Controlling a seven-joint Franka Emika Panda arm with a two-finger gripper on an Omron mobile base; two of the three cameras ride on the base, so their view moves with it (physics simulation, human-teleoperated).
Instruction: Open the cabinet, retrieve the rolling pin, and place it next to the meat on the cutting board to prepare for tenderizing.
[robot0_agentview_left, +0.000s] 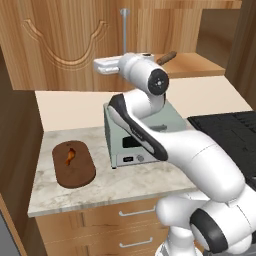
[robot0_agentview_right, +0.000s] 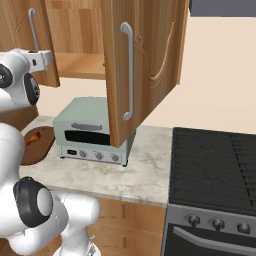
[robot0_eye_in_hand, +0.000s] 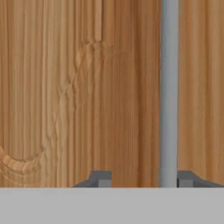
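With the end effector (robot0_eye_in_hand: 143, 179) spread astride the cabinet (robot0_agentview_left: 30, 65) door's handle (robot0_eye_in_hand: 169, 87), seemingly off-centre toward one tip, closing may glance off it, while the rolling pin (robot0_agentview_left: 167, 57) lies on the shelf (robot0_agentview_left: 200, 66) right of that handle.

Even, bright, shadowless rendered light, soft low-resolution pictures, mild blur on the wood grain of the cabinet (robot0_eye_in_hand: 65, 87) up close, faint sheen on its handle (robot0_eye_in_hand: 169, 87), no glare, no edge distortion
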